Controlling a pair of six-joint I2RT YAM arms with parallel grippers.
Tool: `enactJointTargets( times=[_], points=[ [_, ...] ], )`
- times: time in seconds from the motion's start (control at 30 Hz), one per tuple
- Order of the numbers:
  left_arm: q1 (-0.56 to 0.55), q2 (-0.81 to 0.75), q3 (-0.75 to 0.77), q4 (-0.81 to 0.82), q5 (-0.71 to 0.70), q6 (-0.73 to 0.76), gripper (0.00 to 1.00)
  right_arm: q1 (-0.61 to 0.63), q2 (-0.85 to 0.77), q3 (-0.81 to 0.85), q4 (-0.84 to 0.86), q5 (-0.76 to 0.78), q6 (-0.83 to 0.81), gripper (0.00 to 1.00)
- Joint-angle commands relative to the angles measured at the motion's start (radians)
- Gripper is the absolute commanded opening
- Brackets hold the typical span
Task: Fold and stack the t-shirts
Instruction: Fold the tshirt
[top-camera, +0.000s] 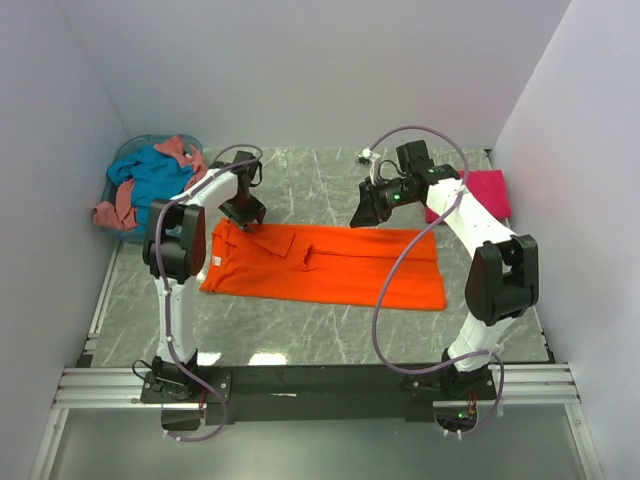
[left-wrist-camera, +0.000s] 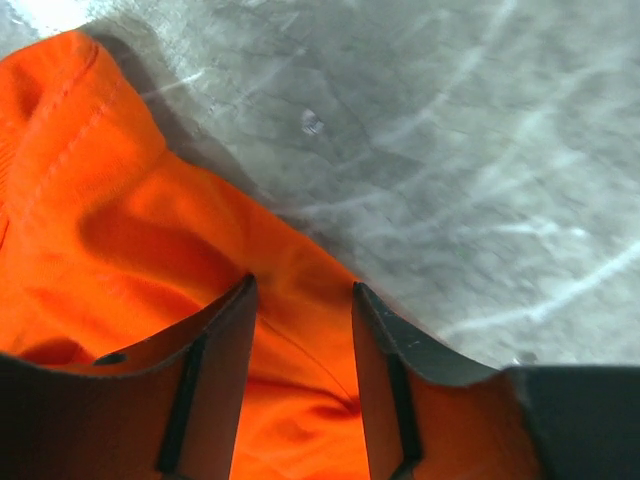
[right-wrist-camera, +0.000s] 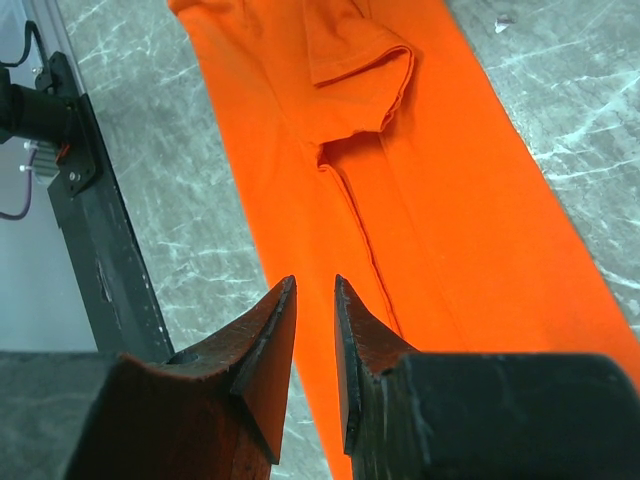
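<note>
Orange t-shirt is lying flat on the desk in a long folded strip, soft and floppy so I'd pinch the corners of one short end; left end effector sits half-open over its far collar-end edge; right end effector hovers nearly closed, empty.

Spread shirt centre; basket holding shirts far-left; folded shirt far-right.
</note>
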Motion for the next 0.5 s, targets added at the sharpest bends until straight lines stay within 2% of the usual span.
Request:
enactJointTargets(
  times=[0.0,0.13,0.17,0.27,0.3,0.47],
  points=[
    [0.0,0.044,0.033,-0.026,-0.007,-0.01,0.48,-0.011,-0.049,0.005,0.019,-0.026,0.006,0.29],
    [0.001,0.094,0.096,-0.05,-0.019,0.002,0.44,-0.014,-0.055,0.005,0.016,-0.036,0.004,0.29],
    [0.001,0.114,0.107,-0.055,-0.019,0.007,0.4,-0.017,-0.058,0.003,0.017,-0.036,0.006,0.29],
    [0.009,0.134,0.122,-0.034,0.007,0.02,0.15,-0.02,-0.067,0.001,0.016,-0.046,0.007,0.29],
    [0.01,0.137,0.124,-0.026,0.01,0.025,0.0,-0.018,-0.072,0.001,0.017,-0.047,0.006,0.29],
    [0.013,0.166,0.183,-0.004,-0.018,0.071,0.0,-0.029,-0.078,0.001,0.013,-0.064,0.007,0.29]
  ],
)
